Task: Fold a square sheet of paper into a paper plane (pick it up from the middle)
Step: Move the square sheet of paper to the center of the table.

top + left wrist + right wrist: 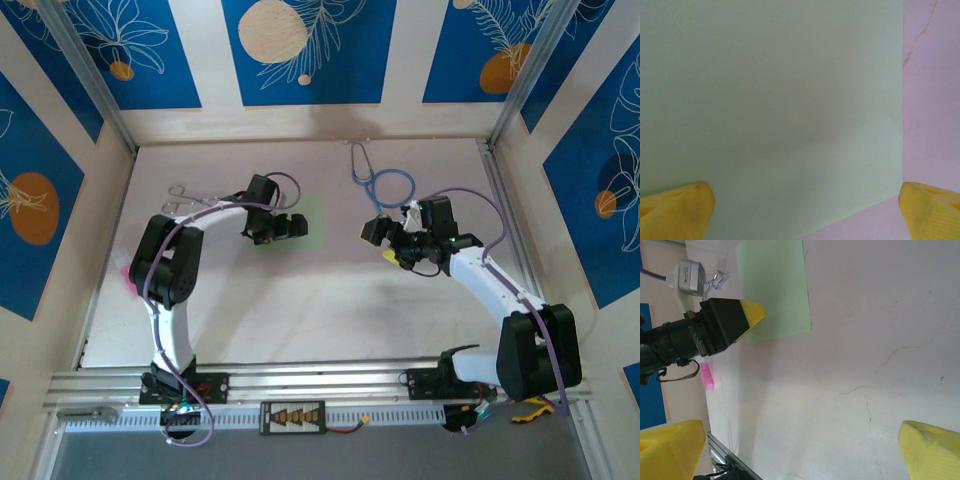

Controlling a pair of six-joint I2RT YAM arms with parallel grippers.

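Near the middle of the tabletop (pixel 330 300), the left jaws stand wide open above the square sheet of paper (pixel 313 218), holding nothing. In the left wrist view, one yellow fingertip (pixel 675 210) is over the sheet and the second fingertip (pixel 932 212) is just off its edge, over bare tabletop. The right jaws, right of centre, are also spread wide and empty above bare tabletop. The pale green sheet lies flat and unfolded, left of centre. Farther back are a ring-handled metal tool (pixel 185 195) at the left and a blue stethoscope (pixel 385 182) just beyond the right jaws.
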